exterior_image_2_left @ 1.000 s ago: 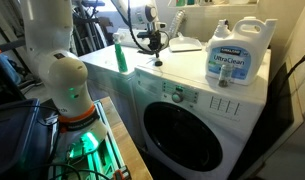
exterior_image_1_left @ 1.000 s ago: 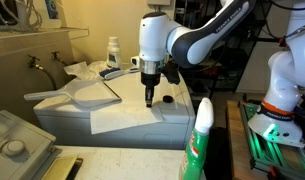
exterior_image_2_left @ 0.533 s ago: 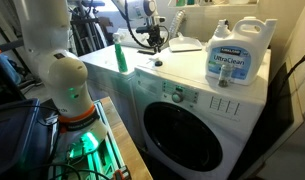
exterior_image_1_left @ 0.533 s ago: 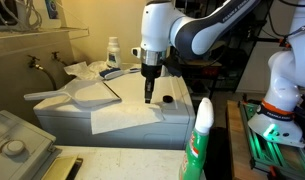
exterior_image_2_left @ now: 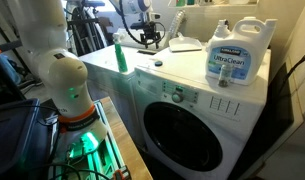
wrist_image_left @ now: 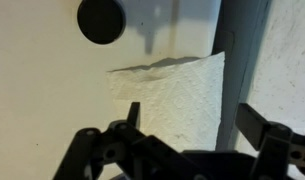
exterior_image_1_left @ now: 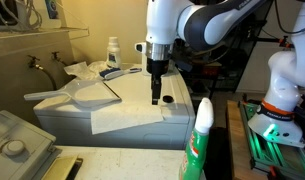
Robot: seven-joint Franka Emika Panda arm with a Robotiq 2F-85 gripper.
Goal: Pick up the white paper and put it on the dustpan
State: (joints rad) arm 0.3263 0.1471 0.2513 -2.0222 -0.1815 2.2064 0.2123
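Claw repositioned, paper not yet lifted

The claw (exterior_image_1_left: 157, 97) has shifted sideways, farther from the dustpan (exterior_image_1_left: 87, 93). In the wrist view its jaws stand apart and empty over the white paper (wrist_image_left: 177, 95). The paper has not moved and lies flat on the surface (exterior_image_1_left: 64, 116) just beside the dustpan. The claw seems to be lining up on the paper's edge, so the grasp is still to come.

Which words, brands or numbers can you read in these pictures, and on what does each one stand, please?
"Ultra Clean": blue label on the detergent jug, in an exterior view.
Smaller brand line above it: "Kirkland".
Label on the green spray bottle: too blurred to read.
Markings on the washer control panel: too small to read.
Wrist view: no text.
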